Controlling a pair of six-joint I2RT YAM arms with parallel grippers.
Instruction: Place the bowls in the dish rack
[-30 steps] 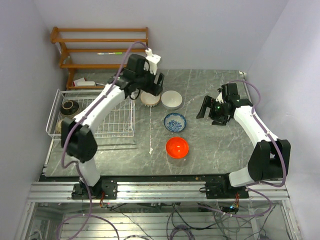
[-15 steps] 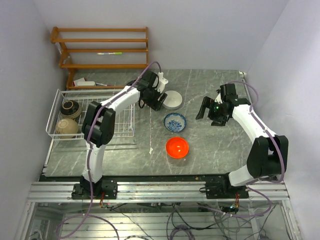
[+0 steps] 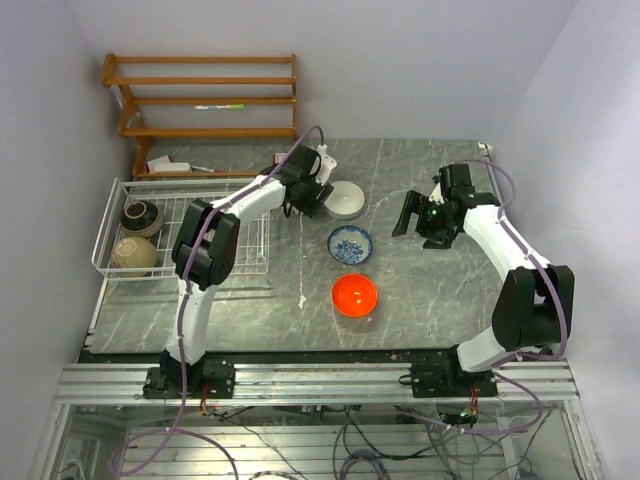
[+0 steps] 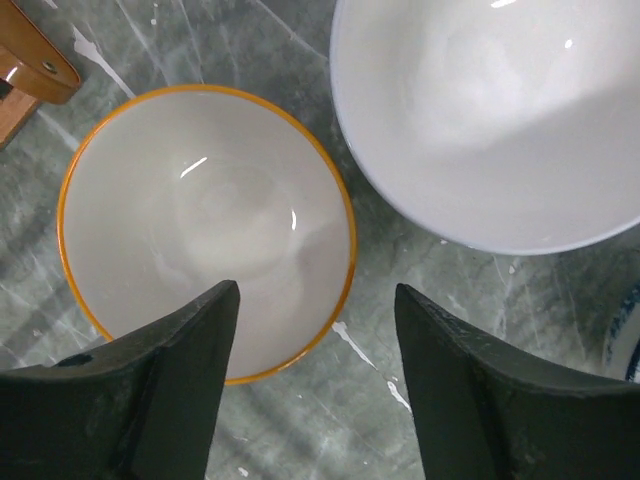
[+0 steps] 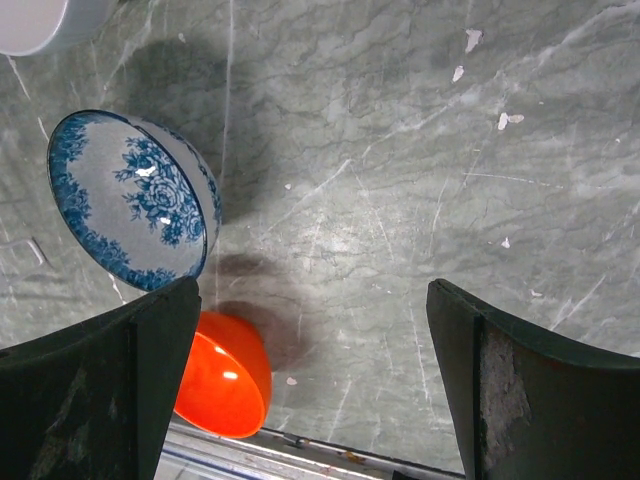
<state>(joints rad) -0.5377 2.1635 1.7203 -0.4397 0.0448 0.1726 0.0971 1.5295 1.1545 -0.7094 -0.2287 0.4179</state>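
The left fingers (image 4: pixel 315 300) hang spread over the cream bowl (image 4: pixel 205 230) at the far middle of the counter (image 3: pixel 430 290), holding nothing. One finger sits over the bowl's inside. The other sits over bare stone outside its rim, so a rim pinch looks like the plan.

The white bowl (image 4: pixel 500 110) stands just beside the cream one on the right. The outer finger has little room there, and if it drifts right on the way down it could nudge or clip that bowl. The glaze looks slick, so a pinch on a thin rim may let the bowl swing or slide out once it is lifted. A shallow bite makes that more likely. The foot of the wooden shelf (image 4: pixel 30 60) is also close on the far left.

The dish rack (image 3: pixel 230 240) is at the left of the counter. The black bowl (image 3: pixel 140 214) and the tan bowl (image 3: pixel 132 254) sit at its left end. A carry that comes in low could catch the rack's raised wire wall, and a careless release could knock glazed bowls together.

The right fingers (image 5: pixel 312 300) are wide apart and empty, over the counter to the right of the blue-and-white bowl (image 5: pixel 130 200). The orange-red bowl (image 5: pixel 225 375) sits nearer. Both arms working that middle cluster at once could cross paths
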